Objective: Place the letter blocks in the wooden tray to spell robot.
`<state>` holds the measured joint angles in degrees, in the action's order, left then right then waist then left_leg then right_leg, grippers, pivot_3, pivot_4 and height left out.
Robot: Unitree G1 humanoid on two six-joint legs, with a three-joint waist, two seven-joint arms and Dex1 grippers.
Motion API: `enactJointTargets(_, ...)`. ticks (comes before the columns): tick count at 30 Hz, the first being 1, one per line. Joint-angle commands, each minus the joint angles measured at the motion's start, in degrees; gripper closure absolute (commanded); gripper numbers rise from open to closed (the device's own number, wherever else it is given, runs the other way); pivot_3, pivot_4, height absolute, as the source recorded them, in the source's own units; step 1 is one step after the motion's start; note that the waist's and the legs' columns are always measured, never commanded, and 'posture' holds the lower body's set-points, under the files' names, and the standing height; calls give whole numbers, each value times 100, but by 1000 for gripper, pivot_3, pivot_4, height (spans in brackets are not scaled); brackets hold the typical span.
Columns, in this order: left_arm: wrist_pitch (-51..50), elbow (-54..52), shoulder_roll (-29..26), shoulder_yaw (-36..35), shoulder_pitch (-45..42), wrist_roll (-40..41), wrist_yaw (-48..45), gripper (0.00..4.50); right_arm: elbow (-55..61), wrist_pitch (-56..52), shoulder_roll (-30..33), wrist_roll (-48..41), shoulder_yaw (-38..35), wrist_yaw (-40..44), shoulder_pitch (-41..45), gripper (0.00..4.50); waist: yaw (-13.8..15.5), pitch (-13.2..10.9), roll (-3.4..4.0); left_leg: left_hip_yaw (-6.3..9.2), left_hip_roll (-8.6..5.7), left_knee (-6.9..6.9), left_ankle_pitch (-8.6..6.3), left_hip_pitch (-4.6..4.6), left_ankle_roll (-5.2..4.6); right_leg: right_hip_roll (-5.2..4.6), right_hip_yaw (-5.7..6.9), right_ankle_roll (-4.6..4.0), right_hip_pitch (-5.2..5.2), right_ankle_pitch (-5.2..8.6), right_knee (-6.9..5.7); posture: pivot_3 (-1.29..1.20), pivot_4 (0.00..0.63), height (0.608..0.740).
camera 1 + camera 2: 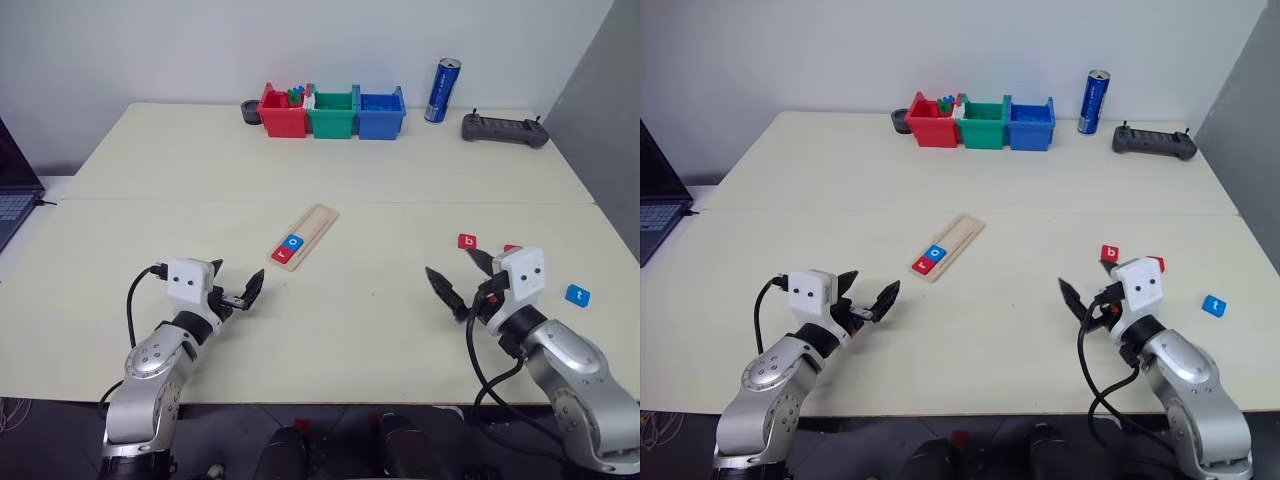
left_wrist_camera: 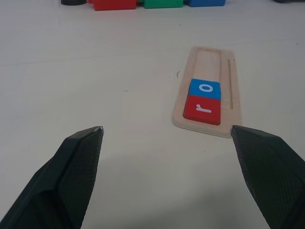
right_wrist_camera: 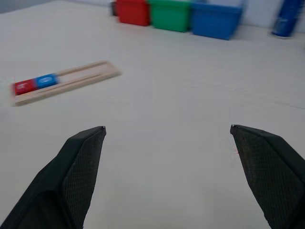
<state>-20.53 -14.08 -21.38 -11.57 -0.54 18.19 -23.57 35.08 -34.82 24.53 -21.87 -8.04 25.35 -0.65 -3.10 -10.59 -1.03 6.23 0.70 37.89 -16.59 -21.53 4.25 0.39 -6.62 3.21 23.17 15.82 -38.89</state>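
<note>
Both the left gripper [image 1: 238, 290] and right gripper [image 1: 462, 277] are hovering spread wide and empty while the wooden tray [image 1: 318, 222] is sitting mid-table holding r and o (three letter blocks [image 1: 467, 241] are lying loose near the right gripper), risking a nudged tile.

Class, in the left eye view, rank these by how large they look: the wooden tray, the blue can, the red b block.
1. wooden tray
2. blue can, though it stands farther away, so its true size is unsure
3. red b block
</note>
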Motion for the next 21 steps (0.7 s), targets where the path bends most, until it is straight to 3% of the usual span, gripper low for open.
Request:
enactJointTargets(1,200,196,-97,79,-325,21,-238,0,-182,18,472,-403,-69,752,279,32,7,-2,-3,1,0,2,0,-2,0,-1,1,0,0,0,0,0,150,740)
enactJointTargets(8,212,707,-174,420,-867,-38,-700,0,-583,59,746,-567,48,1102,826,32,1,-2,-3,4,0,1,0,-1,0,0,4,0,1,-1,-1,0,150,740)
enactJointTargets(21,589,1702,-170,690,-1424,-370,-898,0,-462,97,692,-607,129,1039,705,32,8,-2,-3,9,0,2,0,-4,0,-1,7,0,2,-1,-3,0,150,740)
